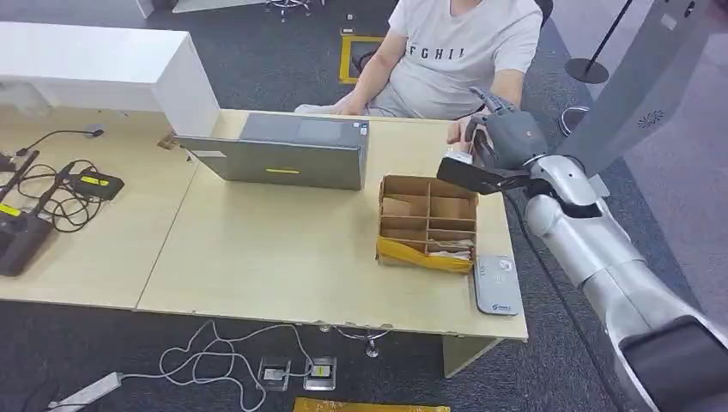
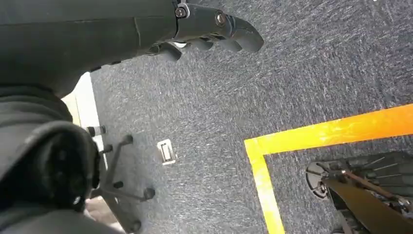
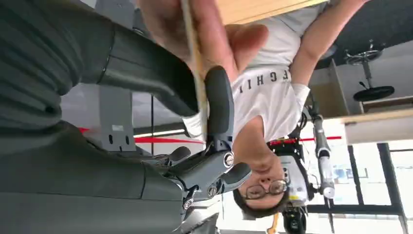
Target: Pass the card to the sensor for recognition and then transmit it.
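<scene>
My right hand [image 1: 502,142] is raised over the table's far right edge, beyond the cardboard box. It pinches a thin pale card [image 1: 458,158]. In the right wrist view the card [image 3: 194,53] shows edge-on between my thumb and a dark finger [image 3: 218,105]. A person's hand [image 3: 219,29] also grips that card from the other side. The white card sensor [image 1: 496,285] lies flat at the table's near right corner. My left hand [image 2: 209,27] hangs over the carpet with loosely bent fingers and holds nothing.
A cardboard box [image 1: 427,221] with compartments stands between the sensor and my right hand. A grey laptop [image 1: 283,153] sits mid-table, with cables and black devices [image 1: 51,193] at the left. A seated person [image 1: 464,51] faces me across the table. A grey stand [image 1: 644,86] rises at the right.
</scene>
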### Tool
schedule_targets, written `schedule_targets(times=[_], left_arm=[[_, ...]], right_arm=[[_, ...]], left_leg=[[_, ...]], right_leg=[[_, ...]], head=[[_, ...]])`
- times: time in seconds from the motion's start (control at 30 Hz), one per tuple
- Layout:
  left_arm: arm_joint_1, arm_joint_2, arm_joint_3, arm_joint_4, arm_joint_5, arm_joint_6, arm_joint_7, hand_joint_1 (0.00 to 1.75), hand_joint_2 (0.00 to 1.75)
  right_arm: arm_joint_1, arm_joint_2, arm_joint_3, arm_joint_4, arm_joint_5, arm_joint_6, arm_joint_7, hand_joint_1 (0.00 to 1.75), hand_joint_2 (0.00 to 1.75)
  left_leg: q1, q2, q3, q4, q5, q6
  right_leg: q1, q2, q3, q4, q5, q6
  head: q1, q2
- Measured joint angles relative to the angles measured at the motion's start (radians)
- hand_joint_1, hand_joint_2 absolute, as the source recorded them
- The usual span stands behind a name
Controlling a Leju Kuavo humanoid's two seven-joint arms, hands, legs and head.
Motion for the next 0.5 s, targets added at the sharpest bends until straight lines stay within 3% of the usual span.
schedule_targets(times=[0.1, 0.13, 0.23, 0.27, 0.5], left_arm=[[0.0, 0.0, -0.007, 0.0, 0.003, -0.002, 0.002, 0.0, 0.0], [0.0, 0.0, -0.007, 0.0, 0.003, -0.003, 0.004, 0.0, 0.0], [0.0, 0.0, -0.011, 0.0, 0.008, -0.007, 0.008, 0.0, 0.0], [0.0, 0.0, -0.012, 0.0, 0.009, -0.008, 0.011, 0.0, 0.0], [0.001, 0.001, -0.013, 0.0, 0.03, -0.005, 0.018, 0.0, 0.0]], right_arm=[[0.001, 0.004, -0.001, 0.022, -0.004, -0.015, -0.002, 0.0, 1.75], [0.001, 0.007, -0.001, 0.028, -0.003, -0.019, -0.002, 0.0, 0.0], [0.006, 0.017, -0.001, 0.044, 0.008, -0.042, -0.001, 0.0, 0.0], [0.008, 0.02, -0.001, 0.049, 0.012, -0.052, 0.0, 0.0, 1.75], [0.034, 0.027, -0.022, 0.056, -0.041, -0.019, 0.019, 0.0, 1.75]], left_leg=[[0.0, 0.0, 0.0, 0.0, 0.0, 0.0], [0.0, 0.0, 0.0, 0.0, 0.0, 0.0], [0.0, 0.0, 0.0, 0.0, 0.0, 0.0], [0.0, 0.0, 0.0, 0.0, 0.0, 0.0], [0.0, 0.0, 0.001, 0.0, 0.0, 0.0]], right_leg=[[0.0, 0.0, 0.0, 0.0, 0.0, 0.0], [0.0, 0.0, 0.0, 0.0, 0.0, 0.0], [0.0, 0.0, 0.0, 0.0, 0.0, 0.0], [0.0, 0.0, 0.0, 0.0, 0.0, 0.0], [0.0, 0.0, 0.0, 0.0, 0.0, 0.0]], head=[[0.0, 0.0], [0.0, 0.0], [0.0, 0.0], [0.0, 0.0], [0.0, 0.0]])
